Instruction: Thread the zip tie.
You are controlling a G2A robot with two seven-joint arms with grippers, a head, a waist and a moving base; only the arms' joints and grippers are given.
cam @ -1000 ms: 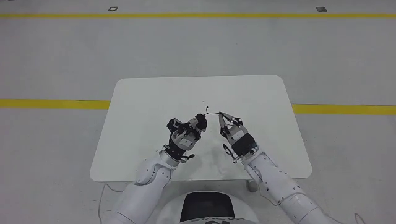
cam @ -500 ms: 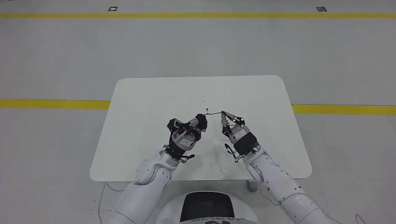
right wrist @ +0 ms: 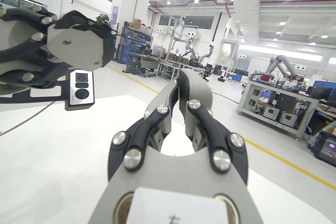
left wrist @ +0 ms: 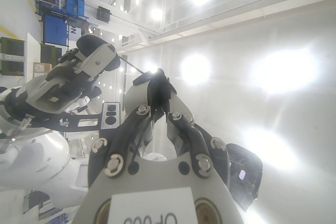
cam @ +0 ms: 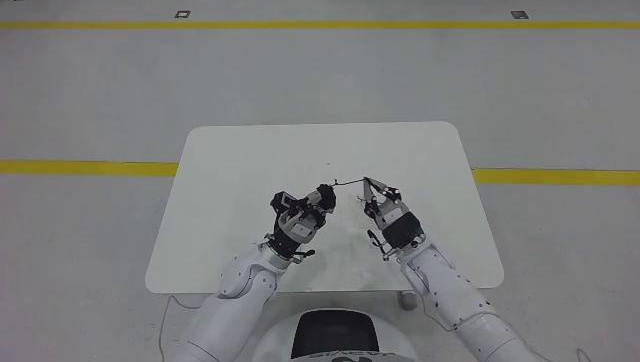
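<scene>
the zip tie (left wrist: 134, 67) spanned straight from arm to arm above the table (cam: 420, 147): left gripper (left wrist: 157, 86) clenched on one end, right gripper (right wrist: 179, 80) pinched shut on the other.

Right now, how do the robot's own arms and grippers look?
The left arm and right arm have smooth white shells. The left gripper and right gripper share a grey body, black links with silver screws, and a white printed label.

A white table (cam: 250, 162) is shown on a pale grey floor (cam: 320, 72) crossed by yellow lines (cam: 300, 25). The zip tie (cam: 348, 181) is black. The left gripper (cam: 326, 195) and right gripper (cam: 371, 188) are finished in grey and black, the pads (right wrist: 183, 86) ribbed.
</scene>
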